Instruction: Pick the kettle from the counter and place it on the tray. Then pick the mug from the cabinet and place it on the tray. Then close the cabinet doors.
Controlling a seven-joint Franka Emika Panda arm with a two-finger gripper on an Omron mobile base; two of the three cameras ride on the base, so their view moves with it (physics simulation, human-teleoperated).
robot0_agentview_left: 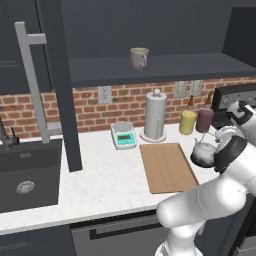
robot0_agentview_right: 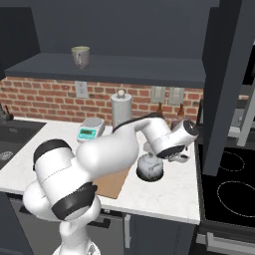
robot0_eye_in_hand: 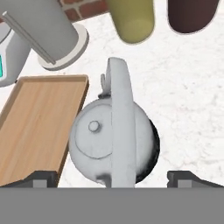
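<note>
My own arm hides little of the kettle (robot0_agentview_right: 149, 168) in the right base view. My pincer (robot0_eye_in_hand: 112, 177) hangs spread wide above it, holding nothing. The kettle sits on the counter (robot0_eye_in_hand: 188, 118) just right of the tray (robot0_eye_in_hand: 35, 127); behind it stand a yellow canister (robot0_eye_in_hand: 131, 19), a maroon canister (robot0_eye_in_hand: 192, 15) and a grey cylinder (robot0_eye_in_hand: 43, 30).

The arm (robot0_agentview_right: 99, 154) is glossy white, built of thick rounded segments; dark charcoal bands ring its joints; the gripper (robot0_eye_in_hand: 111, 177) ends in two small dark, blocky finger tips.
</note>
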